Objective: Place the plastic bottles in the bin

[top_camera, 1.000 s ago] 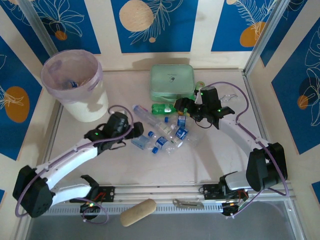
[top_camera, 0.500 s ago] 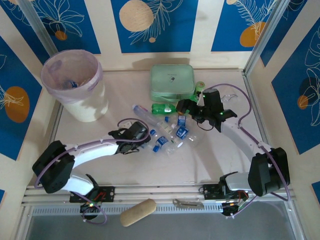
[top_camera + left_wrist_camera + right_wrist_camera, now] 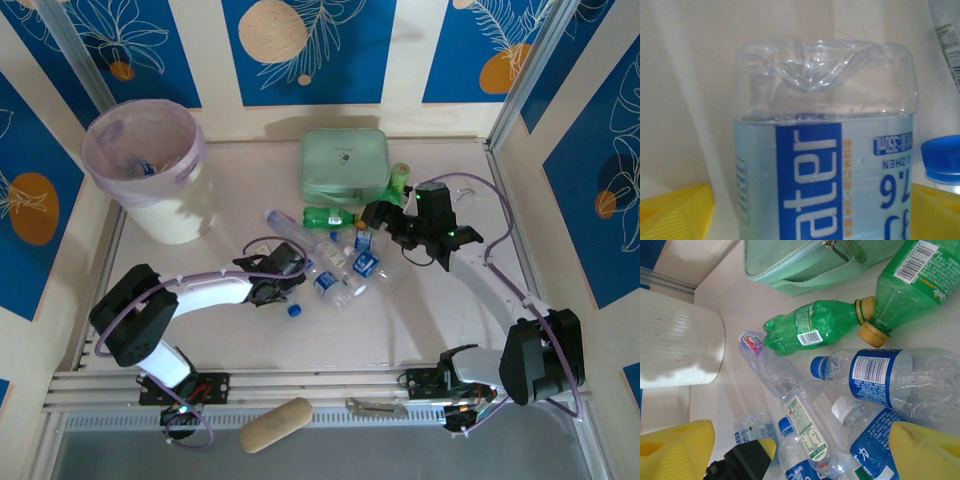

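Left pincer [image 3: 805,215] open, yellow tips on both sides of one clear bottle [image 3: 825,165] with a blue label. Right pincer [image 3: 800,450] open over the pile. Two green bottles [image 3: 810,330] with yellow caps, about five clear ones [image 3: 880,375], mid-table by the case [image 3: 345,160]. One cream bin [image 3: 175,215], pink bag, far left.
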Robot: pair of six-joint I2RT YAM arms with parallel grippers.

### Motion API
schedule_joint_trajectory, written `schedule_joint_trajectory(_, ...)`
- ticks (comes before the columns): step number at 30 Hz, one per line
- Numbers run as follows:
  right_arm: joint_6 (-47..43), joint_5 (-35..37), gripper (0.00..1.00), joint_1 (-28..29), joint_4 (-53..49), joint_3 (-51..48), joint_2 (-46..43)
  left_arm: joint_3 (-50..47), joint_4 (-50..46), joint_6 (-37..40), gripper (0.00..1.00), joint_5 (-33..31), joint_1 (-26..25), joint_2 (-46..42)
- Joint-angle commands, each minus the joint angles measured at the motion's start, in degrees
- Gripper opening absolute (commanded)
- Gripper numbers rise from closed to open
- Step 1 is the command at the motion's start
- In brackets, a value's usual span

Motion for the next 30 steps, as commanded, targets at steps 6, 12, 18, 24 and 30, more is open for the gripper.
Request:
schedule_joint_trajectory(6, -0.07, -0.31, 0.91, -0.32, 0.18, -0.75, -0.75, -1.12, 0.08, 0.81, 0.58, -4.23, -0.43, -1.98)
schedule_joint_trajectory(12, 0.02, -0.49, 0.91, -0.3, 0.09, -0.71, -0.84, -0.96, -1.38, 5.8, 0.39, -7.4, -0.08, -5.83)
schedule_joint_trajectory(18, 0.27, -0.63, 0.91, -0.24, 0.33, -0.68, -0.85, 2.53, -2.07, 21.08, 0.39, -8.27, 3.26, -11.25)
schedule_joint_trajectory(24, 0.72, -0.93, 0.91, -0.01, 1.05, -0.69, -0.69, 12.22, -4.99, 42.23, 0.39, -7.3, 8.56, -14.93)
schedule_joint_trajectory(30, 1.25, -1.42, 0.91, 0.34, 1.67, -0.36, -0.06, 23.04, -7.13, 54.64, 0.38, -1.8, 15.47, -15.55)
